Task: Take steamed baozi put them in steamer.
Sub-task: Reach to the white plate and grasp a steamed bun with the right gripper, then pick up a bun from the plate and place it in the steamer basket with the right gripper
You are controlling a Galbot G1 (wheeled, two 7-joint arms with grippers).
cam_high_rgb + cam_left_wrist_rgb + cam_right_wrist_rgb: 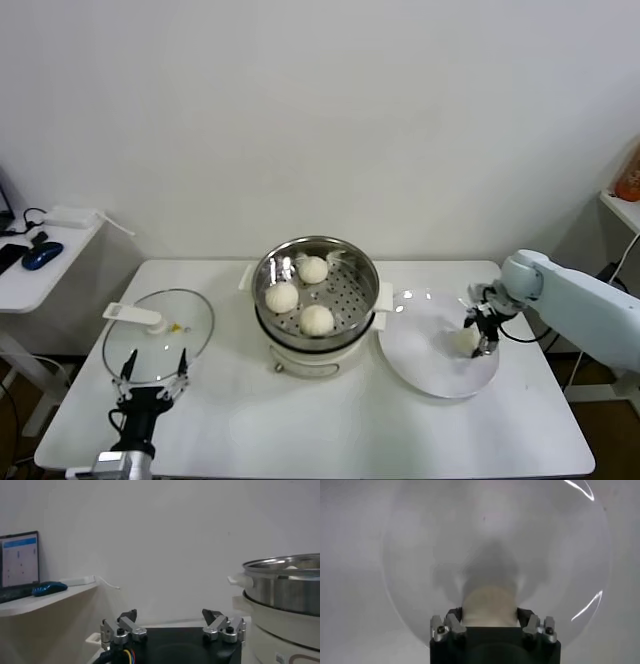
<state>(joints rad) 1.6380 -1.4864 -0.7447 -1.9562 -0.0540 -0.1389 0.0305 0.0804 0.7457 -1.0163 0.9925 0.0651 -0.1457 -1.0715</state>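
Observation:
Three cream-white baozi [313,269], [281,297], [317,319] lie in the shiny steel steamer [365,262] on its white cooker base at the table's middle. The fourth baozi [464,341] is on the white plate [430,375], to the right of the steamer. My right gripper [481,336] is down over the plate. In the right wrist view its fingers [454,615] are on both sides of this baozi [489,605]. My left gripper [153,365] is open and empty at the front left; the left wrist view shows it [170,616] with the steamer [285,587] beside it.
A round glass lid [160,340] with a white handle [135,316] lies left of the steamer, just beyond my left gripper. A side desk with a blue mouse [40,255] stands at the far left. A shelf with an orange object [628,175] is at the far right.

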